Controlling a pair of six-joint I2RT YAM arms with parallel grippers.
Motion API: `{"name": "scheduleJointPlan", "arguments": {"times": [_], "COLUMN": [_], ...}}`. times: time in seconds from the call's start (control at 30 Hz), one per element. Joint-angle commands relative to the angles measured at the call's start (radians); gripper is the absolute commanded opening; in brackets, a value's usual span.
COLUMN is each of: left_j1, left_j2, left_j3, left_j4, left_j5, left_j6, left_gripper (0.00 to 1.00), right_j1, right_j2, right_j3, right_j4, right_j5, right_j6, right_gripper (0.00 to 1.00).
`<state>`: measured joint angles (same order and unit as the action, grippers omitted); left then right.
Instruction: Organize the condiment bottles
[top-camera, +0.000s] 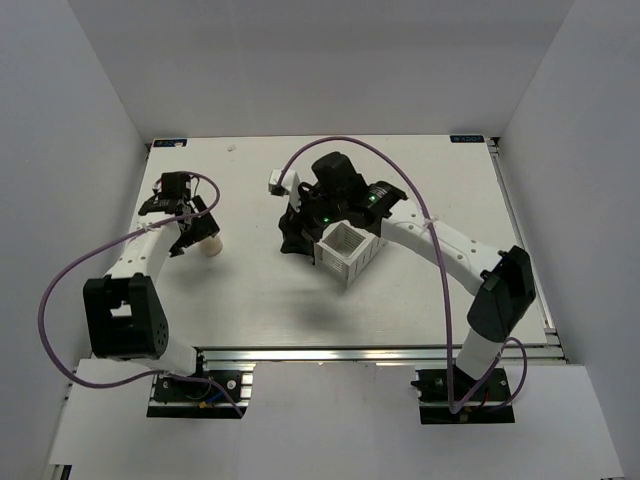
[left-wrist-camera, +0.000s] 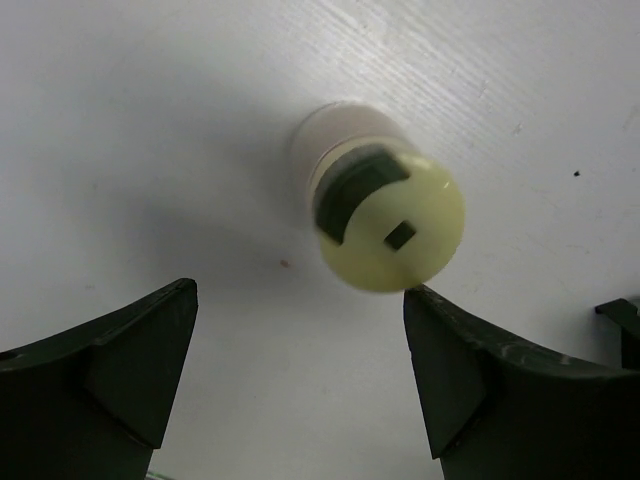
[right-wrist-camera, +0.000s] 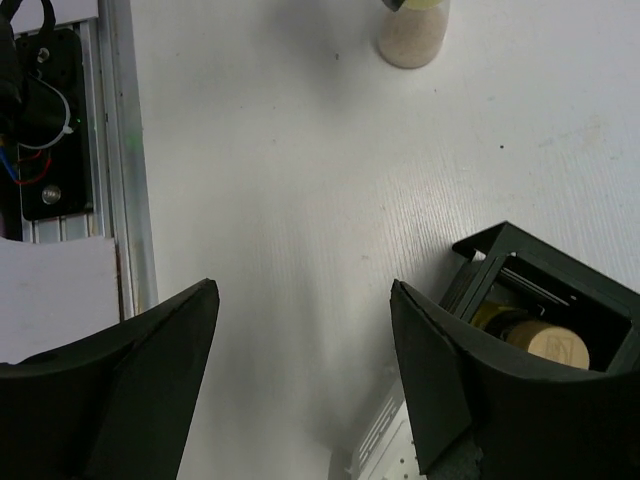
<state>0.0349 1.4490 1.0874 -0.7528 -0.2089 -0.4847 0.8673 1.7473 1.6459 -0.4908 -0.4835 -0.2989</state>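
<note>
A pale cream condiment bottle (left-wrist-camera: 380, 210) with a yellowish top stands on the white table, just ahead of my left gripper (left-wrist-camera: 300, 290). That gripper is open and holds nothing; its right fingertip (left-wrist-camera: 425, 305) is right at the bottle's top edge. From above, the same bottle (top-camera: 210, 245) sits beside the left gripper (top-camera: 188, 228). My right gripper (right-wrist-camera: 303, 285) is open and empty over bare table next to the rack. A yellow bottle with a tan cap (right-wrist-camera: 545, 340) stands inside a black rack compartment (right-wrist-camera: 520, 250). The cream bottle (right-wrist-camera: 412, 30) shows far off in the right wrist view.
The rack (top-camera: 348, 255), white with a black part, stands mid-table, partly under the right arm (top-camera: 440, 240). The aluminium rail (right-wrist-camera: 120, 150) at the table's near edge and a base's wiring lie left in the right wrist view. White walls enclose the table.
</note>
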Motion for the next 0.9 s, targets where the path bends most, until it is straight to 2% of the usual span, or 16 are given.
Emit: {"name": "scheduleJointPlan", "arguments": {"times": [0.0,0.17,0.37,0.53,0.63,0.73,0.77,0.87], "left_j1": [0.005,0.007,0.007,0.007,0.007,0.007,0.007,0.007], "left_j2": [0.04,0.132,0.208,0.215,0.197,0.171,0.163,0.113], "left_j3": [0.075,0.143,0.204,0.203,0.184,0.172,0.169,0.172], "left_j4": [0.095,0.11,0.104,0.104,0.105,0.102,0.099,0.075], "left_j5": [0.074,0.074,0.065,0.086,0.097,0.112,0.12,0.166], "left_j6": [0.064,0.084,0.095,0.098,0.098,0.101,0.103,0.107], "left_gripper": [0.94,0.93,0.83,0.61,0.56,0.43,0.33,0.18], "right_j1": [0.002,-0.016,-0.036,-0.051,-0.065,-0.08,-0.085,-0.105], "right_j2": [-0.081,-0.109,-0.117,-0.132,-0.141,-0.147,-0.149,-0.16], "right_j3": [-0.034,-0.06,-0.063,-0.063,-0.064,-0.063,-0.058,-0.031], "right_j4": [0.044,0.052,0.055,0.055,0.055,0.055,0.054,0.044], "right_j5": [0.022,0.013,0.008,0.013,0.011,0.011,0.008,-0.009], "right_j6": [-0.017,-0.014,-0.009,-0.009,-0.008,-0.009,-0.006,0.0], "right_gripper": [0.75,0.75,0.75,0.75,0.75,0.75,0.74,0.72]}}
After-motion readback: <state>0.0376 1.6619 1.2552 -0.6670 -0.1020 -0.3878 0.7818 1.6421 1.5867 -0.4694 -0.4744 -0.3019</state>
